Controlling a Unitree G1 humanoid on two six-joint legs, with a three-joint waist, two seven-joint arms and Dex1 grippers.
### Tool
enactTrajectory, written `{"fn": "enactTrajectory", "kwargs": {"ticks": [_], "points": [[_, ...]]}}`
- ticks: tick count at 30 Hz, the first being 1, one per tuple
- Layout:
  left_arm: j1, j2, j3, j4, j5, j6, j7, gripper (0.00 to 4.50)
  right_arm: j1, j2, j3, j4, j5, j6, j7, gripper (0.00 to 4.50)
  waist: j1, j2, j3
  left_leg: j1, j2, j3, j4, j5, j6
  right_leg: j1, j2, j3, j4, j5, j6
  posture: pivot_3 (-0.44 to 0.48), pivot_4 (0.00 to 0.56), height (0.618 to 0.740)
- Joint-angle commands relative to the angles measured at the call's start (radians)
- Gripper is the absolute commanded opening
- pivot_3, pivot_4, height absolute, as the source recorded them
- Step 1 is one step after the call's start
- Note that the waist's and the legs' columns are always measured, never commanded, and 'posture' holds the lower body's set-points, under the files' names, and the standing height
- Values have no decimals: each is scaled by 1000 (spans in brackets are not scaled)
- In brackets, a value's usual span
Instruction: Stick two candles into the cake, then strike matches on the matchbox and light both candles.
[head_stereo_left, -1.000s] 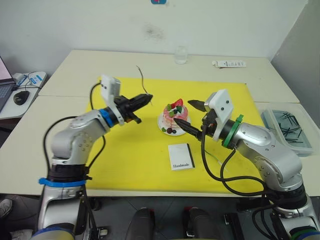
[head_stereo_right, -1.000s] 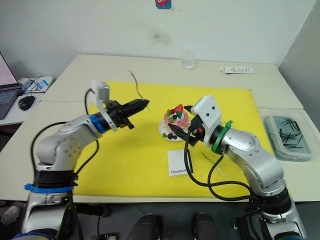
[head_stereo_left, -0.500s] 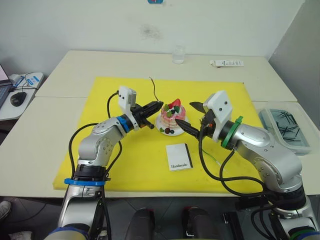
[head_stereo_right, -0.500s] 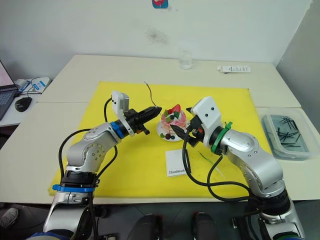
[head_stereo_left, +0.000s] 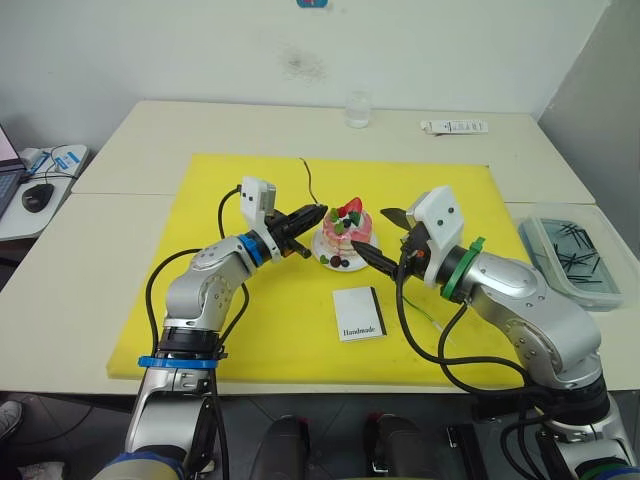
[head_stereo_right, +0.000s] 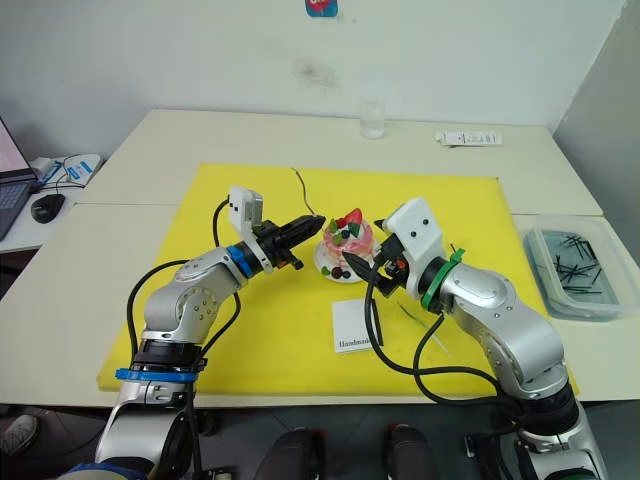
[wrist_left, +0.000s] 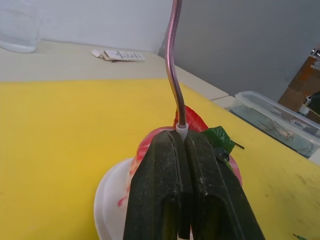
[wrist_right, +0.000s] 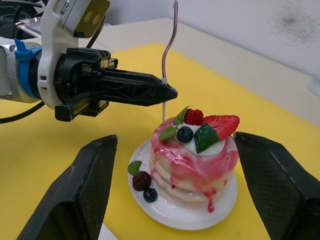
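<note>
The left gripper (head_stereo_left: 318, 212) reached in low from the robot's left, fingers clenched on one candle (wrist_right: 168, 42) that stood upright just beside the cake (wrist_right: 194, 152). The right gripper (head_stereo_left: 382, 236) hovered spread wide, one finger on either side of the cake and its white plate (head_stereo_left: 327, 261). One matchbox (head_stereo_left: 361, 313) lay on the yellow mat (head_stereo_left: 220, 330) in front, a second candle (head_stereo_left: 428, 318) beside it. Dark matches (head_stereo_left: 575, 250) sat in a clear tray (head_stereo_left: 545, 260) off to the robot's right.
</note>
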Motion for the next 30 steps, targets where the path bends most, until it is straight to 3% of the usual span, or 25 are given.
{"fn": "enactTrajectory", "kwargs": {"ticks": [1, 30], "points": [[-26, -9, 13, -9, 4, -18, -8, 0, -11, -3, -17, -20, -12, -13, -3, 3856, 0, 0, 0, 0, 0, 0, 0, 0, 0, 0, 0, 0, 0, 0, 0, 0, 150, 740], [-18, -42, -7, 31, 77, -92, -22, 0, -18, 21, -46, -28, -2, 23, -38, 3856, 0, 0, 0, 0, 0, 0, 0, 0, 0, 0, 0, 0, 0, 0, 0, 0, 150, 740]]}}
